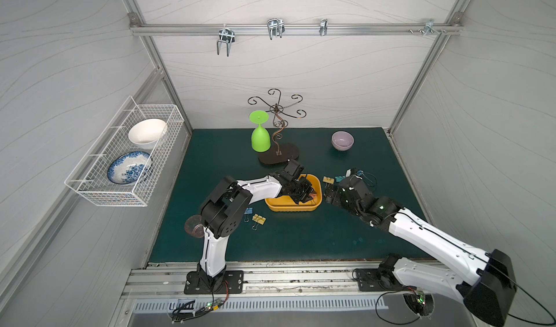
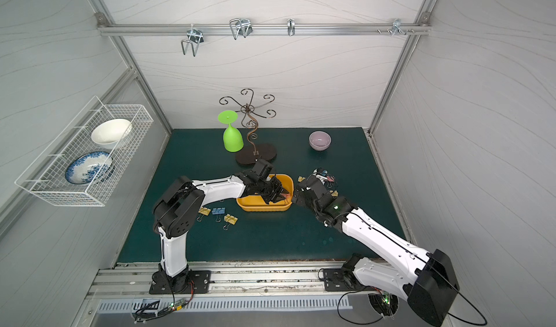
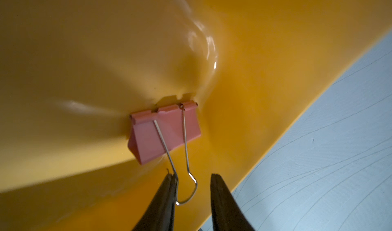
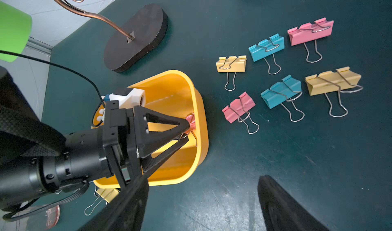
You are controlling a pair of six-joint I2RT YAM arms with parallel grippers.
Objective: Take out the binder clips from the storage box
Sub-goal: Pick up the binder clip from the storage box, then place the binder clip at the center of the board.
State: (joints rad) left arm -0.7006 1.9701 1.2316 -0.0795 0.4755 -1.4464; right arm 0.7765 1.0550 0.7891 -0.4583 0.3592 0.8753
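The yellow-orange storage box (image 1: pixel 293 208) (image 2: pixel 261 207) sits mid-mat. One pink binder clip (image 3: pixel 146 134) (image 4: pixel 191 119) lies inside against its right end wall (image 3: pixel 84 49). My left gripper (image 1: pixel 311 196) (image 2: pixel 284 195) (image 3: pixel 192 175) (image 4: pixel 187 132) reaches into the box, jaws narrowly apart, the clip's wire handle between them and touching one finger. My right gripper (image 1: pixel 328 193) (image 2: pixel 296 194) (image 4: pixel 203 198) hovers open and holds nothing, just outside the box's right end. Several clips (image 4: pixel 280 94) lie in rows on the mat right of the box. Three more (image 2: pixel 218 211) lie to its left.
A copper wire stand on a dark oval base (image 1: pixel 278 157) holds an upturned green goblet (image 1: pixel 260 139) behind the box. A lilac bowl (image 1: pixel 342 140) stands at the back right. A white wire basket (image 1: pixel 126 160) with two dishes hangs on the left wall.
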